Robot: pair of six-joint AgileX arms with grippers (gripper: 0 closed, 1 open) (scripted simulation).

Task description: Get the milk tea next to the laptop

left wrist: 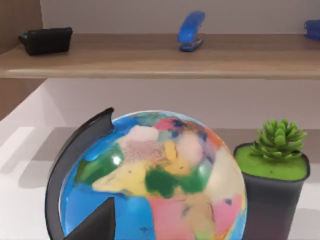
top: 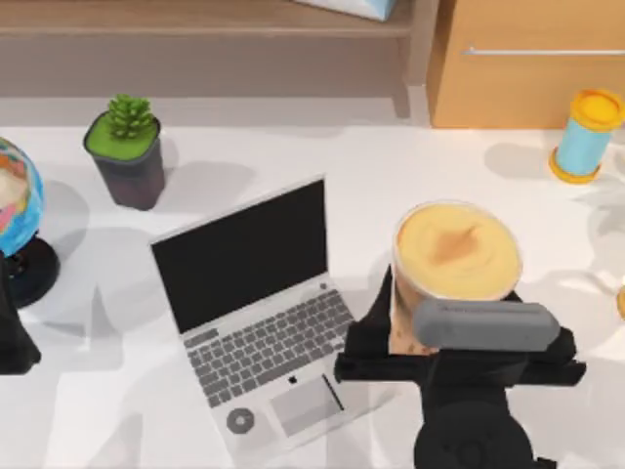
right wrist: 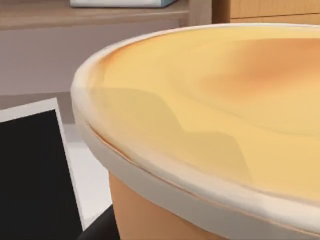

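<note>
We have our right gripper (top: 430, 347) closed around the cup (top: 456, 256) of milk tea, its black fingers clasping the cup's lower body from both sides, with the grey wrist block lying across the front of it. The cup stands upright in our grasp, its creamy yellow-orange top facing up just beyond the gripper. Whether its base rests on the table (top: 391, 166) or hangs above it, we cannot tell.

The laptop (top: 259, 318) sits open just to the left of our right gripper, its right front edge close to the nearer finger, black screen tilted back and away from us. In our right wrist view the cup's wide top (right wrist: 215, 115) looms close, with the laptop screen's corner (right wrist: 30, 175) beside it.

Further off, beyond and to the right of the gripper, a blue spool (top: 586, 137) with yellow ends stands by the table's far edge. A potted plant (top: 127, 151) sits just beyond the laptop's back left corner.

Our left arm is parked at the table's left edge beside a globe (top: 15, 210), and its wrist view looks at the globe (left wrist: 155, 180) and plant (left wrist: 272, 175); we cannot tell its finger state
</note>
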